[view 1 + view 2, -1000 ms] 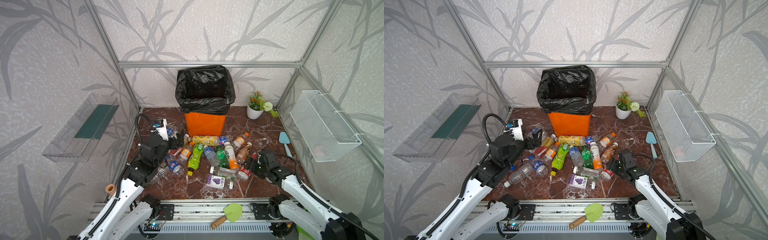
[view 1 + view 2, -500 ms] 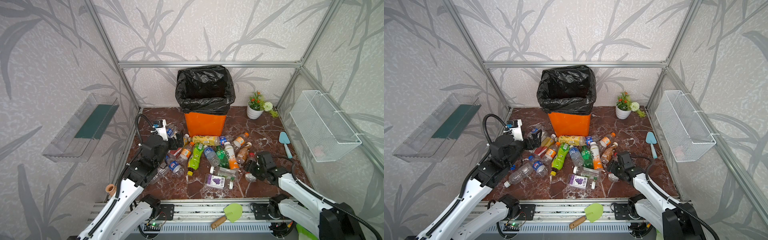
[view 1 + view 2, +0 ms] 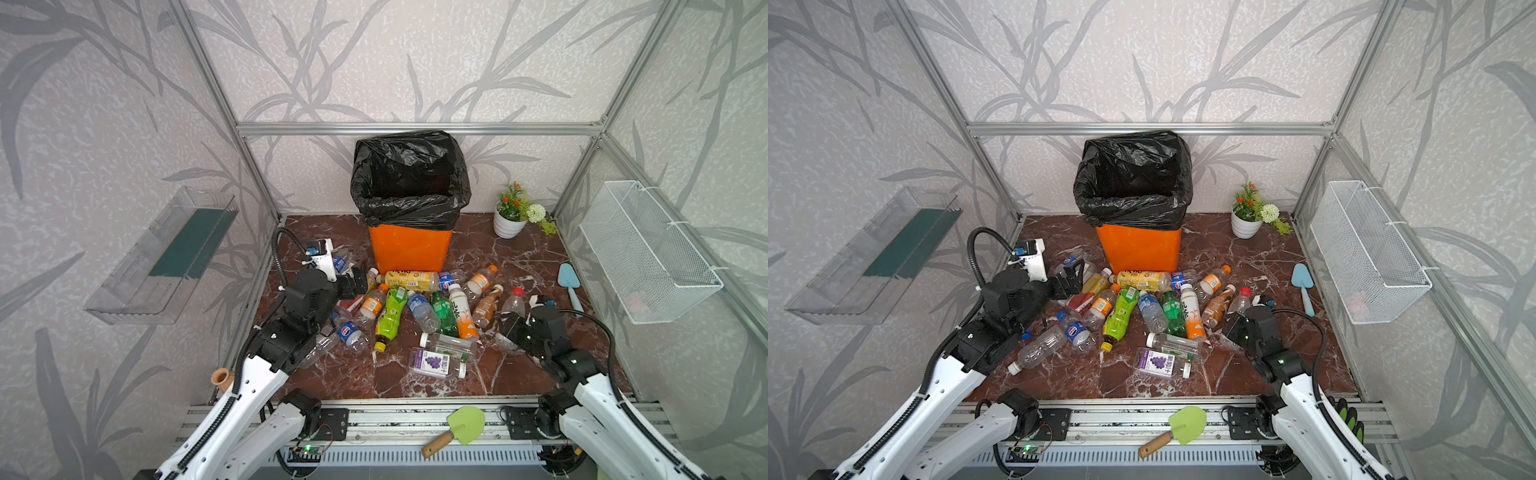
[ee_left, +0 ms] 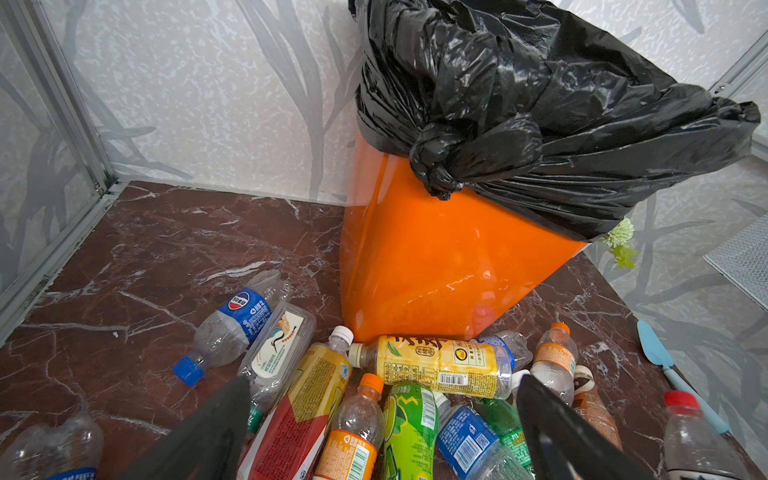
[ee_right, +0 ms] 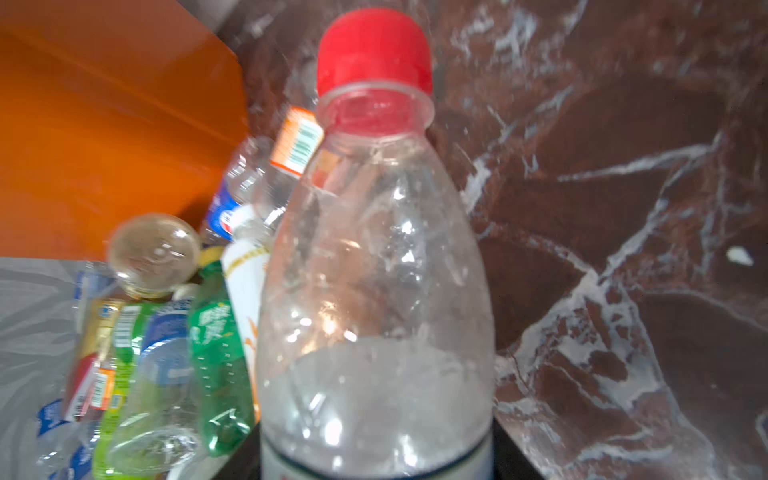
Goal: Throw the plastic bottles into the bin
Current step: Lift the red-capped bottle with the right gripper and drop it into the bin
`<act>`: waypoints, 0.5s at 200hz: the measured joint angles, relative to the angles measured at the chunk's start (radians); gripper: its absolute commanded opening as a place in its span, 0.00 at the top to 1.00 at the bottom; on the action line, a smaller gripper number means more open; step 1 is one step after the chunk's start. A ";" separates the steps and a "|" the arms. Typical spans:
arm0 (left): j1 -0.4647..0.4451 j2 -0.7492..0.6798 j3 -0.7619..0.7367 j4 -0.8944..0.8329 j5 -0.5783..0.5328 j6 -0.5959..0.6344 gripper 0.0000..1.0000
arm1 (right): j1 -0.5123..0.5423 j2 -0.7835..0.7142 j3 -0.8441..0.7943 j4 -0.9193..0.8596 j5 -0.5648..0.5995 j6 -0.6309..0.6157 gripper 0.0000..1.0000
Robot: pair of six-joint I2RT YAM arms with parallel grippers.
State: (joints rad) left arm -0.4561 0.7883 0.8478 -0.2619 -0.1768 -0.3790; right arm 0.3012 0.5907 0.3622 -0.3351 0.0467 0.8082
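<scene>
Several plastic bottles (image 3: 390, 316) (image 3: 1121, 311) lie in a heap on the marble floor in front of the orange bin (image 3: 409, 249) (image 3: 1138, 249) with its black bag. My right gripper (image 3: 513, 328) (image 3: 1235, 324) (image 5: 376, 457) is at the heap's right edge, shut on a clear red-capped bottle (image 3: 513, 305) (image 3: 1241, 301) (image 5: 374, 270); its cap points away from the wrist. My left gripper (image 3: 353, 282) (image 3: 1069, 278) (image 4: 384, 380) hangs open over the heap's left side, above an orange-capped bottle (image 4: 357, 419) and a yellow-labelled one (image 4: 440, 365), holding nothing. The bin (image 4: 436, 270) stands just beyond.
A white flower pot (image 3: 509, 220) stands at the back right and a blue trowel (image 3: 569, 282) lies by the right wall. A wire basket (image 3: 648, 257) hangs on the right, a clear tray (image 3: 166, 257) on the left. A green trowel (image 3: 465, 424) and a terracotta vase (image 3: 222, 378) are near the front rail.
My right gripper's jaws have closed in round the clear red-capped bottle at the heap's right edge. The left arm has stayed where it was, still open.
</scene>
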 measured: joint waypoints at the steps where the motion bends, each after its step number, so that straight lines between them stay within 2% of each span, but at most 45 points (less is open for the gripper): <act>1: 0.000 0.000 0.000 0.000 -0.001 0.000 0.01 | 0.000 -0.011 0.000 0.000 0.004 -0.002 0.49; 25: 0.000 0.000 -0.007 -0.001 -0.034 -0.016 0.01 | 0.000 -0.156 0.061 0.009 0.073 -0.058 0.50; 51: 0.000 0.001 -0.030 -0.015 -0.076 -0.037 0.01 | 0.000 -0.151 0.241 0.099 0.116 -0.165 0.50; 75: 0.000 0.002 -0.065 -0.034 -0.103 -0.064 0.01 | 0.000 -0.017 0.452 0.243 0.106 -0.261 0.49; 100: 0.000 0.003 -0.088 -0.067 -0.117 -0.088 0.01 | 0.000 0.249 0.737 0.405 -0.001 -0.298 0.47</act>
State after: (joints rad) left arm -0.4561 0.7910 0.7601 -0.3290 -0.2935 -0.4671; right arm 0.3016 0.8398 1.0988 0.0696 0.0460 0.5106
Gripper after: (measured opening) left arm 0.992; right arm 0.528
